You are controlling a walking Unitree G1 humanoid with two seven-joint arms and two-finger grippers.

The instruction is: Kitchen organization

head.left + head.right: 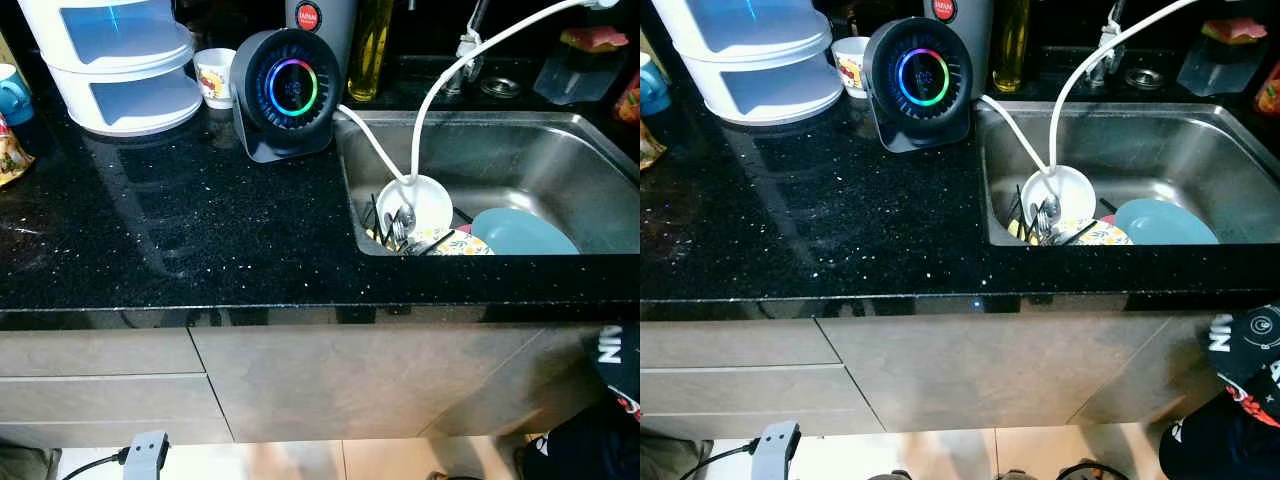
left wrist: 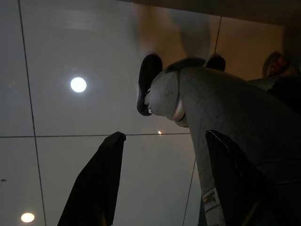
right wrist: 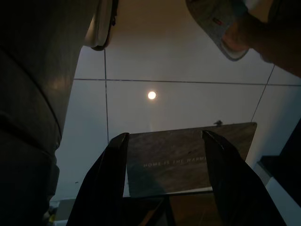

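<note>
Black speckled tabletop (image 1: pixel 180 230), sink (image 1: pixel 560 150) at its right end holding dishes. Both my tools, left (image 2: pixel 162 181) and right (image 3: pixel 164 176), hang apart and empty; I'd start with the blue plate (image 1: pixel 520 235).

head views overlook sink (image 1: pixel 560 150), wrist views floorward

I see the dishes sitting low in the steel sink (image 1: pixel 560 150), packed against its near wall, well away from my jaws. A white bowl (image 1: pixel 428 196) stands upright with a white hose (image 1: pixel 440 85) running down into it. Forks and spoons (image 1: pixel 400 228) lean in a bunch just beside the bowl. A patterned yellow plate (image 1: pixel 452 243) lies flat in front, touching a plain blue plate (image 1: pixel 520 233) tilted beside it.
</note>
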